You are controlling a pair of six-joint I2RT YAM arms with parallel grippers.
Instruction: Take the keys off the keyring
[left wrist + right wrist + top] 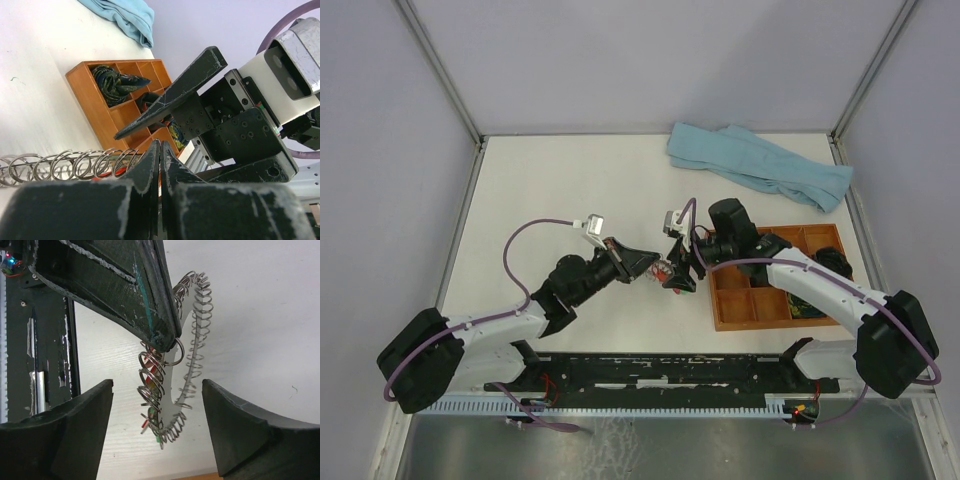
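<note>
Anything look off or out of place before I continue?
Nothing stands out. Left fingers pinch the keyring, right fingers are open around it, and the tray sits flat with nothing spilled.

- Desk (pixel 540 170): open surface on the far and left parts; free passage there.
- Blue towel (pixel 760 165): crumpled at the far right; a low obstacle.
- Orange tray (pixel 760 323): right of centre, with raised walls; the right arm (pixel 820 285) lies over it.
- Centre: the left gripper (pixel 655 268), clamped on the keyring (pixel 192 330), meets the right gripper (pixel 678 272) tip to tip, with no way between them.
- Right gripper's spread jaws: the gap is filled by the keyring and the left gripper's tip.
- Enclosure panels (pixel 380 150): close off the left, right and far sides.
</note>
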